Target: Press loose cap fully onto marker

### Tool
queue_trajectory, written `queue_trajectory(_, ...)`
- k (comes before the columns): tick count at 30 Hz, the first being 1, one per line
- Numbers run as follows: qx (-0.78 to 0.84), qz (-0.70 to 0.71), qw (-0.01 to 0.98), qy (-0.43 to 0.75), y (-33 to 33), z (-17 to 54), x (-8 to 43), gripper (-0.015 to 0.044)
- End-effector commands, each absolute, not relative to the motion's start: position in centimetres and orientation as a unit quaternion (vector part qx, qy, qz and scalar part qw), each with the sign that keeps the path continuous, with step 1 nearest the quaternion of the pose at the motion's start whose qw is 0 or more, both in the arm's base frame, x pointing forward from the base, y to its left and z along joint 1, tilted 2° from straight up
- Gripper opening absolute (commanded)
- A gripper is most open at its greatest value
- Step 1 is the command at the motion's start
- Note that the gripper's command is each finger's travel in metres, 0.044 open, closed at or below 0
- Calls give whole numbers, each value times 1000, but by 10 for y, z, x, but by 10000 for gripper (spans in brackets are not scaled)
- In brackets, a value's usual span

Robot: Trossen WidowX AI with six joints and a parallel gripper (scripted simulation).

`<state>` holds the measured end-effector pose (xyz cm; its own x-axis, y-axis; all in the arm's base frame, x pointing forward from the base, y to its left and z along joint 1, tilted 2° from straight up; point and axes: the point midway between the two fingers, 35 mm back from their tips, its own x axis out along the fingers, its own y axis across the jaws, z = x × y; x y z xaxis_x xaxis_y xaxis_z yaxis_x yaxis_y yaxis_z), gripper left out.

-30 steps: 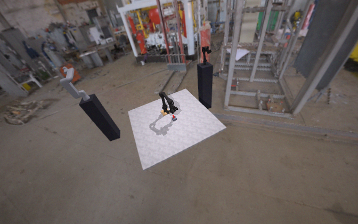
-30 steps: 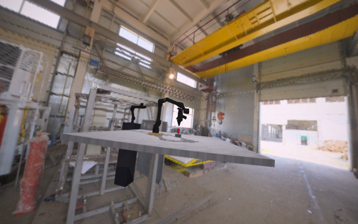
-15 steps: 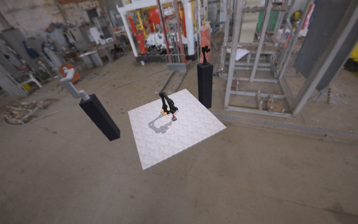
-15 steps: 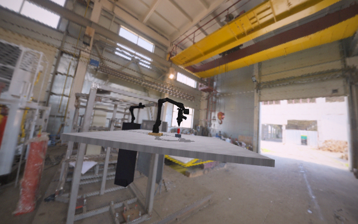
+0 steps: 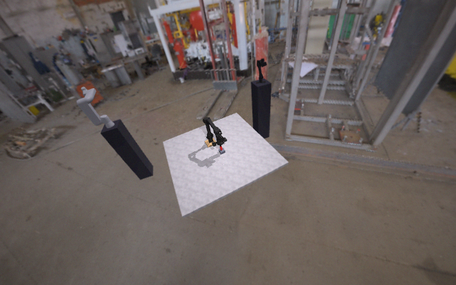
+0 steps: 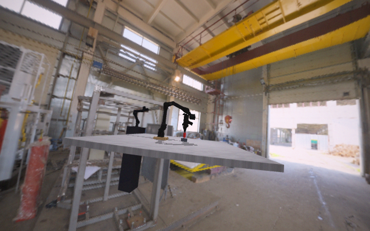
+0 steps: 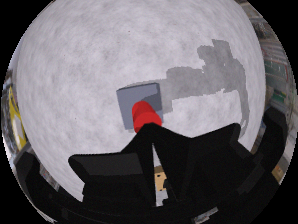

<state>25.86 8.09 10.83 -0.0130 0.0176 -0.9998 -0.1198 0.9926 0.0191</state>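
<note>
Exterior view shows the hand (image 6: 185, 130) (image 7: 149, 127) pointing down, fingers together with nothing between them, their tips right at the top of the red piece (image 5: 221, 148) (image 6: 184, 135) (image 7: 145, 118); whether they touch it, I cannot tell. That piece stands upright, its long axis vertical, on the grey holder block (image 5: 222, 152) (image 6: 184, 139) (image 7: 128, 102) on the bench (image 5: 224, 183) (image 6: 176, 150) (image 7: 75, 75). Where cap and marker meet is too small to tell.
</note>
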Motion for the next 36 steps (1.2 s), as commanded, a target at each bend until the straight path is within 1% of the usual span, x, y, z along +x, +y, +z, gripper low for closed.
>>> queue_trajectory(1, -36, 51, 701, 710, 82, 101, 258, 0)
queue_trajectory(14, -35, 51, 704, 708, 82, 102, 260, 0)
queue_trajectory(22, -35, 51, 704, 708, 81, 183, 262, 0)
queue_trajectory(28, -35, 51, 704, 708, 80, 190, 261, 0)
queue_trajectory(36, -35, 51, 704, 708, 80, 190, 261, 210)
